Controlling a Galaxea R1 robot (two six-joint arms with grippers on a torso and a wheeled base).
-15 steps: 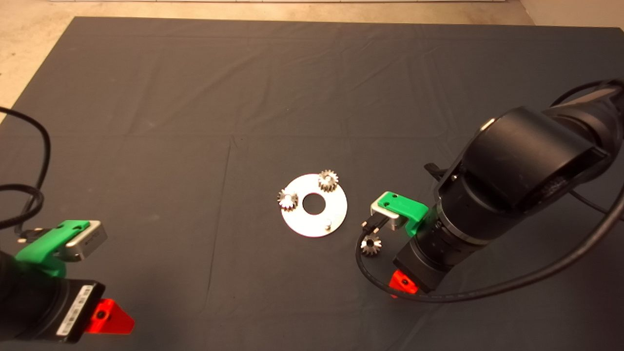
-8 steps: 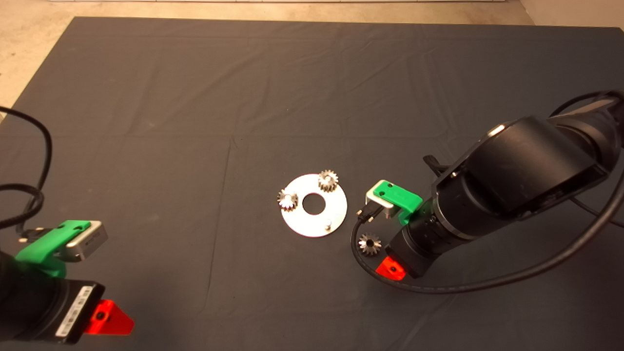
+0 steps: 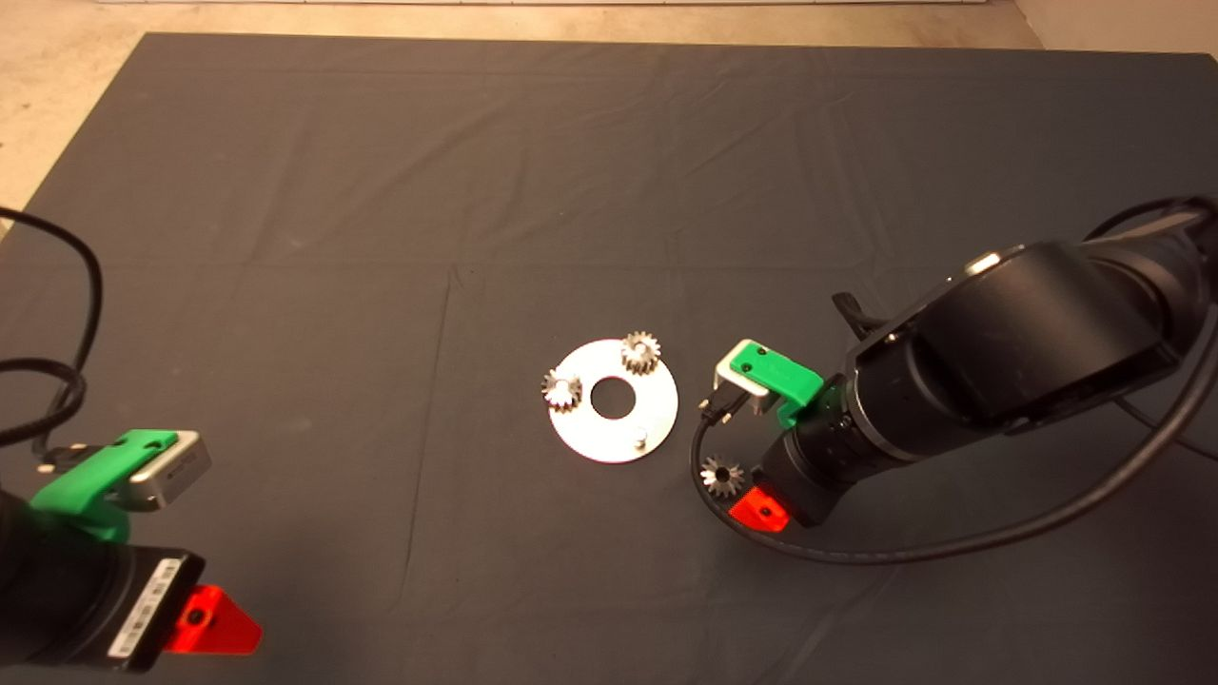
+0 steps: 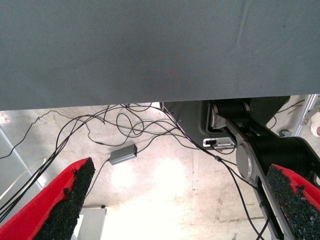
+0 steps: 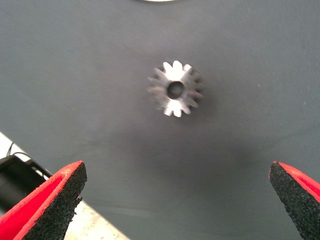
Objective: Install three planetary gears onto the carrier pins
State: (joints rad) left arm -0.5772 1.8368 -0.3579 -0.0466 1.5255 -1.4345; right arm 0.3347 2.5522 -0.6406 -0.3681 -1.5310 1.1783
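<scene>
A shiny round disc [image 3: 582, 433] lies mid-mat with two planetary gears [image 3: 641, 352] [image 3: 561, 390] seated on carrier pins. One carrier pin [image 3: 640, 439] stands bare at the disc's near right. A third gear [image 3: 721, 476] [image 5: 175, 89] lies flat on the mat just right of the disc. My right gripper [image 5: 177, 200] hovers over that gear, open wide, its fingers [image 5: 47, 202] on either side and clear of it; in the head view only one red finger [image 3: 759, 509] shows beside the gear. My left gripper [image 4: 180, 205] waits open at the lower left corner [image 3: 205, 618].
The right arm's black cable [image 3: 856, 554] hangs in the air above the mat. The dark mat [image 3: 381, 238] has creases and wide bare room to the left and back. The left wrist view shows floor, cables [image 4: 135, 127] and the robot base beyond the mat edge.
The right arm has shifted left and lowered toward the loose gear, its red finger now right beside it. The gears, disc and left arm have not moved.
</scene>
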